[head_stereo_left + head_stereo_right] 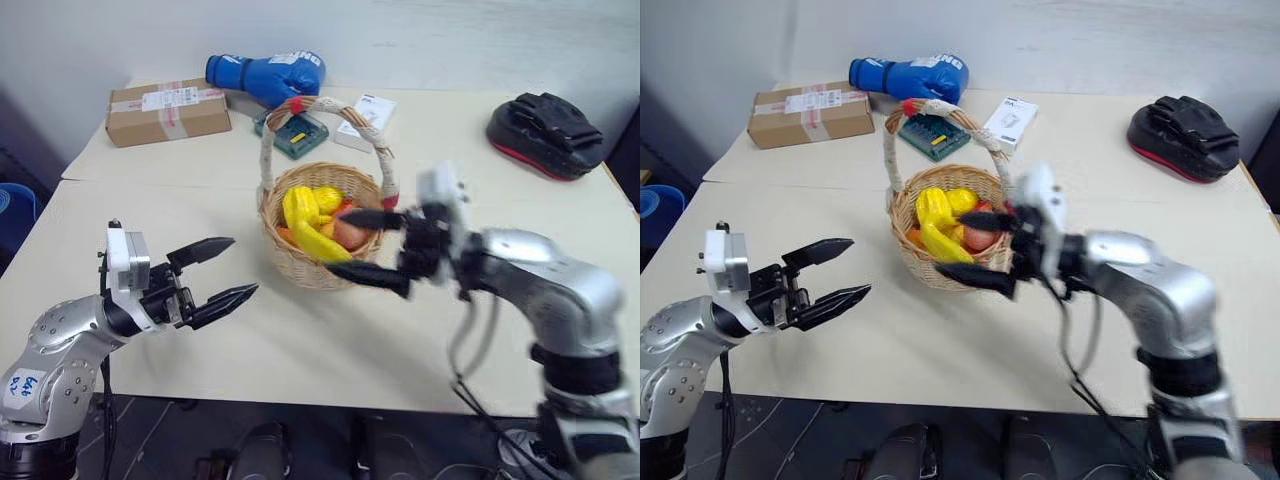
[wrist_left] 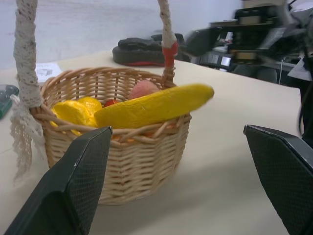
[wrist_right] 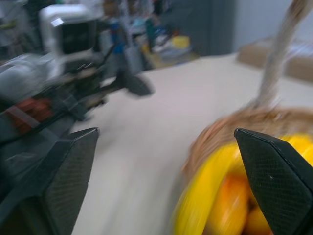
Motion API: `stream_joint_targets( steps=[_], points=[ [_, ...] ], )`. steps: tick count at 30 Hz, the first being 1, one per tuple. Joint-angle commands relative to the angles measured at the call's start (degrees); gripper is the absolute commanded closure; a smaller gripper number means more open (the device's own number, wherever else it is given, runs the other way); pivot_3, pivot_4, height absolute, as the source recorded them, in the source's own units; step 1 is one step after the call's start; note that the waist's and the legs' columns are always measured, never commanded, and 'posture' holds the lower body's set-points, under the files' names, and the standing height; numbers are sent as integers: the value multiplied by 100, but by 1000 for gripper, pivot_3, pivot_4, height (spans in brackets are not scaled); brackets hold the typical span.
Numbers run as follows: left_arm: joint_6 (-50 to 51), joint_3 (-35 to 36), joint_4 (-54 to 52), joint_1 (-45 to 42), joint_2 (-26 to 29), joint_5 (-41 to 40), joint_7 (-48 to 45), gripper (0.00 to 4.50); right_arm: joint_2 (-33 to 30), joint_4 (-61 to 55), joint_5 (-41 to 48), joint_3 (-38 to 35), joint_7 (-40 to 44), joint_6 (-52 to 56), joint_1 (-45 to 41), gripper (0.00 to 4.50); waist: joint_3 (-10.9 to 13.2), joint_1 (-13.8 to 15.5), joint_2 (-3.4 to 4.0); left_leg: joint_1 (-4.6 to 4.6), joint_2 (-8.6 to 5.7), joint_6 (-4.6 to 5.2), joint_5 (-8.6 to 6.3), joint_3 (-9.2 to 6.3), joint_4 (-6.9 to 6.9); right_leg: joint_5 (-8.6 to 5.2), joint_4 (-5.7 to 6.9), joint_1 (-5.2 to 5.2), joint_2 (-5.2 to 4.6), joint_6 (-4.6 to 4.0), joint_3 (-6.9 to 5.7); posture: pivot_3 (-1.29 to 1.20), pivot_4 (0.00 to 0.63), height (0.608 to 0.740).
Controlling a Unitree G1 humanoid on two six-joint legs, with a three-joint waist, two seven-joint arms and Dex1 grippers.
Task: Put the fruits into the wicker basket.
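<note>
Left eye view: banana [image 1: 312,236] beside right gripper [image 1: 372,246]

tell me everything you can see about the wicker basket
The wicker basket is round, woven of tan cane, and stands upright on the pale table. A tall arched handle wrapped in pale cord rises over it, with red wraps at its top and one end. Inside lie a yellow banana jutting over the rim, a pink-red peach and other yellow and orange fruit. The open right pincer is at its rim on the robot's side; whether it touches is unclear.
</note>
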Motion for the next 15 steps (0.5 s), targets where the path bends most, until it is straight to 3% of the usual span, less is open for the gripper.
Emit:
stream_joint_targets(
  steps=[1,2,5,15],
  points=[
    [-181,84,-126,-54,29,23,-53,0,-640,-91,301,-606,475,37,385,33,1,6,-2,3,0,1,-1,1,2,1,-5,0,0,1,1,0,150,740],
    [-190,83,-123,-58,26,27,-54,0,-730,-53,300,-637,508,3,444,33,1,-1,-2,9,0,2,-1,5,4,1,-12,1,0,1,4,0,150,740],
    [-238,81,-108,-56,14,55,-65,0,-918,936,-878,-553,548,-1164,386,33,2,-61,-3,29,7,-7,4,12,0,1,-3,7,2,1,12,0,150,740],
    [-259,-225,-71,-246,-69,130,-62,0,109,3668,-2061,310,1319,-2766,-1389,33,3,-111,-2,34,11,-48,31,23,-9,0,6,-3,29,-4,19,0,150,740]
  ],
)
